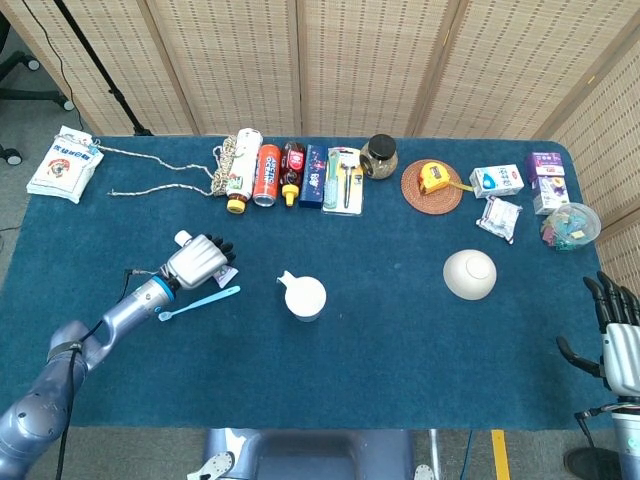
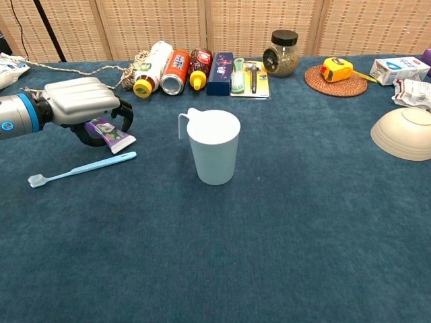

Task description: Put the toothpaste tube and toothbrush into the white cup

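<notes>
One toothpaste tube (image 2: pixel 111 134) lying flat, long axis diagonal, under left hand (image 2: pixel 84 106), fingers curling round it; white cup (image 2: pixel 214 155) to the right.

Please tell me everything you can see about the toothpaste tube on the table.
The toothpaste tube is small, purple and white with a white cap, and looks like soft plastic. It lies flat on the blue table, left of the white cup and just behind the light blue toothbrush. The left hand covers most of it, fingers curled around it; the tube has not been lifted.
</notes>
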